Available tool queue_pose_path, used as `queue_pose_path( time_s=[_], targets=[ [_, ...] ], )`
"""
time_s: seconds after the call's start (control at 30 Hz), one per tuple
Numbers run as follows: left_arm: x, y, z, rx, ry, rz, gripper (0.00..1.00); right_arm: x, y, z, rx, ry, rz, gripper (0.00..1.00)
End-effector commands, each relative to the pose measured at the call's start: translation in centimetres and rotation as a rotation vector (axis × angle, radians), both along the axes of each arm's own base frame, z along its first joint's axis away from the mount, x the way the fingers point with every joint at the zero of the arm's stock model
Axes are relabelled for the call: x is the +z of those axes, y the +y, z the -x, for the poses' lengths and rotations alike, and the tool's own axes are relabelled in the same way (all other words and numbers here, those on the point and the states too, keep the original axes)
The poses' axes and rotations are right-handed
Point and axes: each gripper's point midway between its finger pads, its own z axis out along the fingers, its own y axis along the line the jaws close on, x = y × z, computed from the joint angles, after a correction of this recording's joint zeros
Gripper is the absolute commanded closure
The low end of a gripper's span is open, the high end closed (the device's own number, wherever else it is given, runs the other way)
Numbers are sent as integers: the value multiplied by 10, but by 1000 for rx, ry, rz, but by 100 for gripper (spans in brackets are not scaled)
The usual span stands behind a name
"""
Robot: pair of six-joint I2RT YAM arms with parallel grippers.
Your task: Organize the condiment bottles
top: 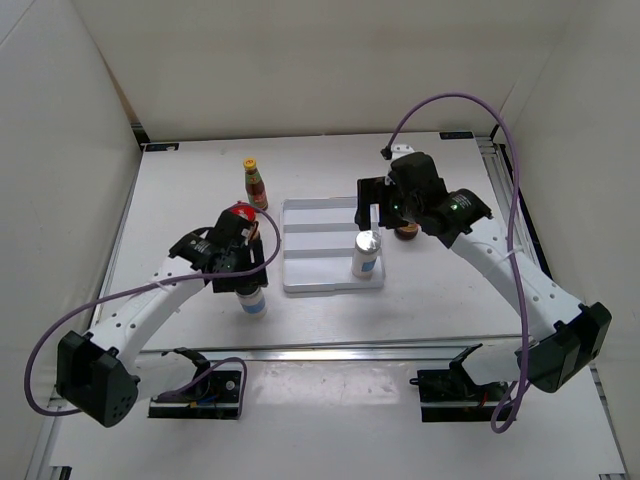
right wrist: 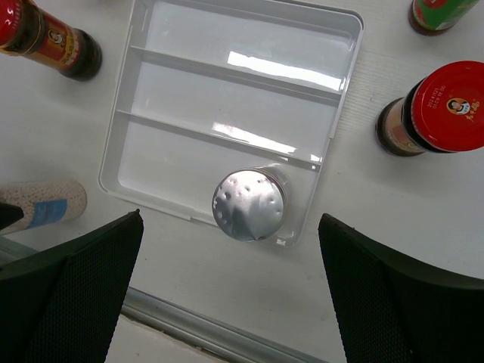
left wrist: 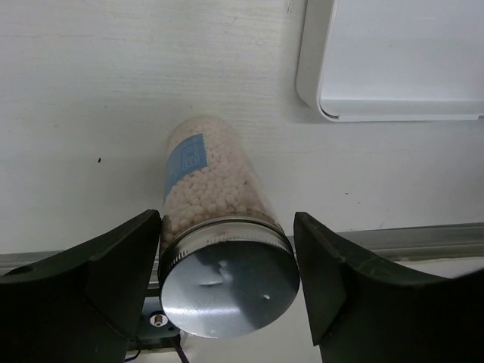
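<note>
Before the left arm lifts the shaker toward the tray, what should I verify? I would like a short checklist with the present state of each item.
1. The shaker on the table stands between the fingers of the left gripper: ok.
2. The fingers press its cap firmly: cannot tell.
3. The tray has bare room: ok; only the second shaker stands in its near compartment.
4. The right gripper is open and holds nothing: ok.
5. The way over the tray is free: probably not ok; the right gripper hangs above it.

Shiny metal shaker cap [left wrist: 227, 283], glossy white plastic tray [right wrist: 215, 98], matt table [left wrist: 113, 76]
</note>
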Motion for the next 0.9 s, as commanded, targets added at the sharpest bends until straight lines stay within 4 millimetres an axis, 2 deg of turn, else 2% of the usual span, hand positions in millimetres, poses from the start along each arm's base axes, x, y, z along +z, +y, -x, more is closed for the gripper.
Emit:
queue_pose_path(
  time_s=[0.0, 0.1, 0.13, 0.17, 0.23, 0.27, 0.33, 0.37, 0.43, 0.47, 0.53, 0.57, 0.6, 0.67, 0.73, 0.83, 0.87],
  targets=[
    [4, -1, -1, -7, -11, -5, 20, -3, -8, 1, -1, 5, 21, 0],
    [4, -4, 1, -18, -11, -5, 33, -8, -11, 2, -8, 18, 37, 0],
    [5, -6, 0, -22, -7, 2, 44, -5, -12, 4, -8, 9, 31, 0],
    [5, -6, 0, -22, -7, 2, 51, -9, -12, 5, -8, 17, 36, 0],
    [11, -8, -4, -31, -24, 6, 67, -1, -17, 5, -19, -1, 24, 0],
    [18, -7, -7, -35, -42, 1, 79, -1, -17, 5, -19, -1, 24, 0],
    [25, -6, -11, -36, -41, -20, 89, 1, -25, 7, -37, -9, 25, 0],
    [42, -7, -21, -26, -83, -19, 89, 1, -28, 5, -46, -9, 25, 0],
    [56, -6, -32, -17, -108, -47, 89, 8, -34, 8, -57, -27, 12, 0],
    [78, -8, -40, -19, -148, -41, 89, 8, -37, 13, -57, -28, 12, 0],
    [96, -11, -52, -21, -185, -39, 89, 10, -42, 15, -66, -35, 7, 0],
    [99, -18, -58, -30, -187, -38, 89, 11, -45, 19, -66, -40, 4, 0],
    [117, -24, -68, -28, -228, -15, 89, 14, -46, 20, -66, -49, -2, 0],
    [130, -43, -83, -52, -249, 1, 89, 7, -52, 23, -70, -38, 16, 0],
    [131, -65, -93, -91, -255, 9, 89, 11, -61, 24, -88, -55, 27, 0],
    [131, -88, -105, -118, -298, 21, 89, 14, -70, 30, -99, -61, 39, 0],
    [122, -95, -108, -129, -284, 13, 89, 15, -76, 30, -119, -65, 48, 0]
  ],
)
